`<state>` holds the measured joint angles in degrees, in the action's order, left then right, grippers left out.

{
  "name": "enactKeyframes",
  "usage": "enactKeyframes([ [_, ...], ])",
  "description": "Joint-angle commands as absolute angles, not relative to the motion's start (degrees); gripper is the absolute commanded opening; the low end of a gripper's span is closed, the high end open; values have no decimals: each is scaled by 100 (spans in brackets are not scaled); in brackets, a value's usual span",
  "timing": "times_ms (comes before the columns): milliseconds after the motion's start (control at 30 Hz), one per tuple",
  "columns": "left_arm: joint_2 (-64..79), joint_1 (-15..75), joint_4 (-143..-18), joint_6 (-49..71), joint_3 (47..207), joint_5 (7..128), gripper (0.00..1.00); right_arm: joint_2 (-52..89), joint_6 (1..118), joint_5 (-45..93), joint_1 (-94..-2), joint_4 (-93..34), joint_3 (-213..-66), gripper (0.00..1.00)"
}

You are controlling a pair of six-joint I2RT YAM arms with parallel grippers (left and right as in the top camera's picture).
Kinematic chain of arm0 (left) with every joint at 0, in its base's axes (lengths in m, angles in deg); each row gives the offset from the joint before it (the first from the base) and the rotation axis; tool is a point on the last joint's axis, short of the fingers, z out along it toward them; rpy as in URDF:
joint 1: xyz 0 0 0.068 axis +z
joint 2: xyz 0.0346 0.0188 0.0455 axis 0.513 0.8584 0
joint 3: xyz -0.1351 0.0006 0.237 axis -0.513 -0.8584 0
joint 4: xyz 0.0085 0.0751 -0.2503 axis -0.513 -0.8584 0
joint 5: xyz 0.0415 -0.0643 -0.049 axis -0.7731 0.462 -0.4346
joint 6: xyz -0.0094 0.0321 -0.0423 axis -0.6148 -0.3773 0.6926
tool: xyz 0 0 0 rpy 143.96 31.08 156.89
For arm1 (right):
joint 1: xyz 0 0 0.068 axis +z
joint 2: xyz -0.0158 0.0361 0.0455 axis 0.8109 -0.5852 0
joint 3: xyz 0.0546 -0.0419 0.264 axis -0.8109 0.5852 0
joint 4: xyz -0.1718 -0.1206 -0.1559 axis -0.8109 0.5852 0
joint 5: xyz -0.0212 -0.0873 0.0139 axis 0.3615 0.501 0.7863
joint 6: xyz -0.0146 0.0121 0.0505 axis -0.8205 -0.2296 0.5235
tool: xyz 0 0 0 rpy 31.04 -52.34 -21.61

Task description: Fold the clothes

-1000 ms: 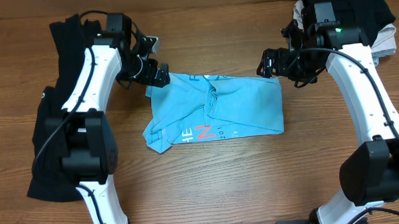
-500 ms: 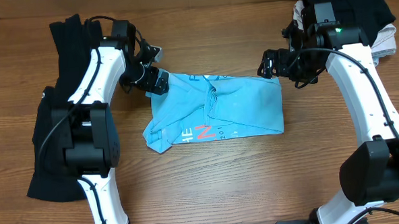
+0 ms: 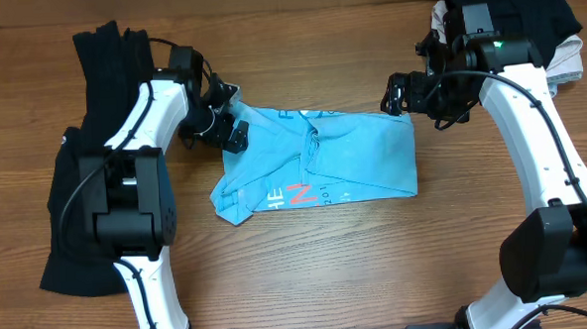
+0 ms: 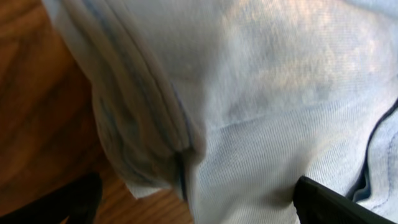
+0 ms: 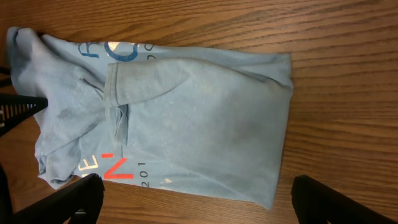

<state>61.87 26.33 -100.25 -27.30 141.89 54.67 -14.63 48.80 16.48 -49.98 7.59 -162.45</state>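
Though apart from T-shirt (image 3: 318,163), black garments (image 3: 64,244)

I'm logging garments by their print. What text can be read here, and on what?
"E N 201": white E, red-orange N, dark 201, on the light blue T-shirt, cut off by folds.
Blue letters by its other edge: partly folded, "R" readable, the rest unreadable.
No other text.

Overhead feed's bright and even for me, only soft shadows on the surface (image 3: 308,273). Left wrist is blurry, T-shirt (image 4: 261,93) too close, glare toward 1 o'clock. Right wrist's sharp.
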Motion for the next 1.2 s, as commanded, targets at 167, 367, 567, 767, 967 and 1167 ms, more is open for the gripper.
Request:
enactKeyframes([
  [167,6244,2513,-9701,-2883,14082,5498,95,-1299,4841,1703,-5009,739,-16349,100],
  [367,6244,2335,-9371,-2881,13774,5498,90,-1299,4841,1705,-5009,743,-16349,100],
  [567,6244,2215,-9876,-2544,13702,4897,87,-1299,4841,1705,-5009,748,-16349,100],
  [767,6244,2231,-10744,-2039,13702,4267,87,-1299,4841,1705,-5009,719,-16349,100],
  [967,6244,2202,-11126,-1974,13702,4379,88,-1299,4841,1705,-5009,695,-16349,100],
  [1167,6244,2176,-10978,-1974,13702,4576,89,-1299,4841,1705,-5009,700,-16349,100],
])
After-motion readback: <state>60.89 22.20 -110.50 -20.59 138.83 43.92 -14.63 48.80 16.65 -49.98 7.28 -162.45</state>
